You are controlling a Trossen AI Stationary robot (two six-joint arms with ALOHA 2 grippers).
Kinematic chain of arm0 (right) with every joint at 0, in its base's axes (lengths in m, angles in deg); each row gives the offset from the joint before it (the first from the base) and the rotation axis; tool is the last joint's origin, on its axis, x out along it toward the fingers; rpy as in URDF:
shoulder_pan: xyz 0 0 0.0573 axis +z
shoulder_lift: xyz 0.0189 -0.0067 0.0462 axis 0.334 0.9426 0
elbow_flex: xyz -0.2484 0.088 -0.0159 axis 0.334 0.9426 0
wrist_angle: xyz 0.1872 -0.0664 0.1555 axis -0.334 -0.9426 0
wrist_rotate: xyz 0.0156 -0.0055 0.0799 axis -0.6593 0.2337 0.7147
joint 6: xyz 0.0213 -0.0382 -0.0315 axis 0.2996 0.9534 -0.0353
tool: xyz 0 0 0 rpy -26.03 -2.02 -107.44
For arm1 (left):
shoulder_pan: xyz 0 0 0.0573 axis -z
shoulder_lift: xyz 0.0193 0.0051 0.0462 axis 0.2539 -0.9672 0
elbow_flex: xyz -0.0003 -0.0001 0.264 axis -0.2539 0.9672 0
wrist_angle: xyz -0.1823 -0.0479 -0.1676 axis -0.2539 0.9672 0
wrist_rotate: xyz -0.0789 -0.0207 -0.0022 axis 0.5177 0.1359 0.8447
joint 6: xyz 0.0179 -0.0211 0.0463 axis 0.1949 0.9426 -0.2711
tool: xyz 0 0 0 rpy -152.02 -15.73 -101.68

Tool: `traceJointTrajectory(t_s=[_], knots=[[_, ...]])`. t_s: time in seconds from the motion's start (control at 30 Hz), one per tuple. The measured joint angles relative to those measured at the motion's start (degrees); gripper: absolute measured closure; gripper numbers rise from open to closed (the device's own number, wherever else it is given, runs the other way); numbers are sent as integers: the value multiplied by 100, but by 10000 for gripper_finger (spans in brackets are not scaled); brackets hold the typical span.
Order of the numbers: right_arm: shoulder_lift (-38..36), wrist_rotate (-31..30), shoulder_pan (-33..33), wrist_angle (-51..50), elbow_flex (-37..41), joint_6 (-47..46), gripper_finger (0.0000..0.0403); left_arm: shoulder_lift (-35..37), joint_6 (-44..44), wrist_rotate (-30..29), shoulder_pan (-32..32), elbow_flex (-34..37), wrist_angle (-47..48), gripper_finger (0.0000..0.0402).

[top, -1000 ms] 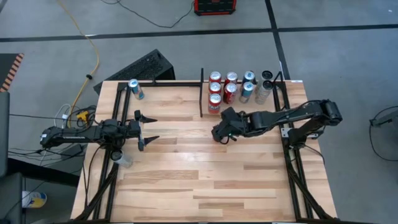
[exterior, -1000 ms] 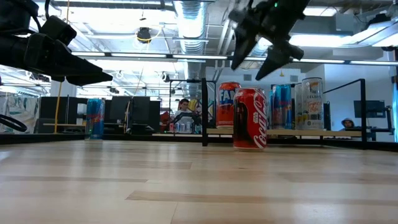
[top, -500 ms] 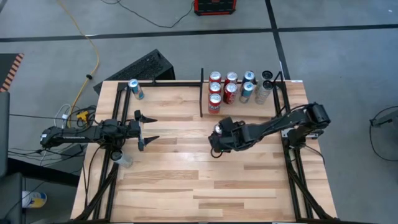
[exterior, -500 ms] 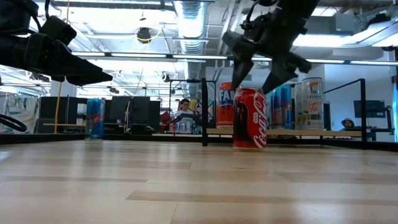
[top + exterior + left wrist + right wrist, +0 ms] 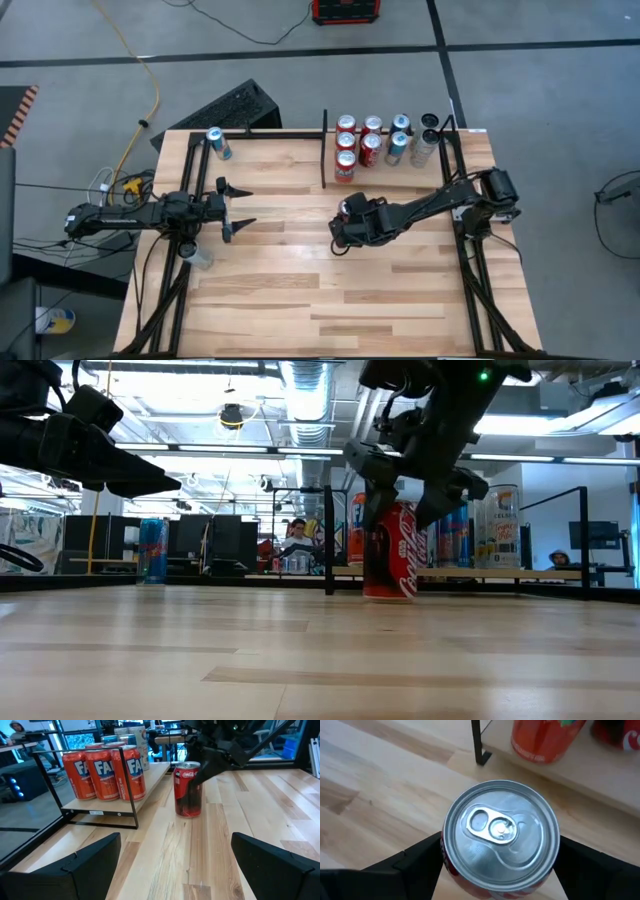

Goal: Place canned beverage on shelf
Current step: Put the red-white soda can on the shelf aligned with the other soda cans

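Note:
A red cola can (image 5: 345,207) (image 5: 500,832) stands upright on its base on the wooden table, just in front of the shelf (image 5: 420,172). The shelf sits at the far right behind a black divider bar (image 5: 324,150) and holds several cans (image 5: 370,140). My right gripper (image 5: 400,520) is open and slants down over the cola can, one finger on each side of its top. My left gripper (image 5: 245,208) waits open and level at the table's left, pointing toward the can (image 5: 188,790). My right gripper straddles the can's upper wall (image 5: 392,520), coming from above and slanting in from the table's right. Its fingers (image 5: 427,855) lie close against both sides just under the rim; whether they touch I cannot tell. The can stands upright on the table.
A blue can (image 5: 216,143) stands at the far left corner. A silvery-white can stands beside the left arm, on its near side. Black tube frames run along both side edges (image 5: 468,250). The table's near half is bare wood (image 5: 330,300).
My right gripper has come down and toward the table's left and near edge, from above the can to around its top, tipping more steeply. The can now stands slightly farther toward the table's left than before.

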Motion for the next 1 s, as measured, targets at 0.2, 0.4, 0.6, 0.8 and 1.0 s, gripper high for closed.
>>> traceJointTrajectory(t_s=[0.2, 0.4, 0.6, 0.8, 1.0], knots=[[-279, 109, 5, -304, 13, 3, 78, -2, 0, 0, 0, 0, -1, 35], [-882, -257, -19, -1154, 11, -224, 78, 0, 0, 0, 0, 0, 0, 35], [-1372, -519, -531, -1660, 11, -167, 78, 0, 0, 0, 0, 0, -3, 35], [-1309, -522, -1183, -1330, 15, 405, 78, 0, 0, 0, 0, -2, -2, 35], [-1271, -403, -1581, -444, 445, 817, 78, 0, 0, 0, 0, -1, -1, 35]])
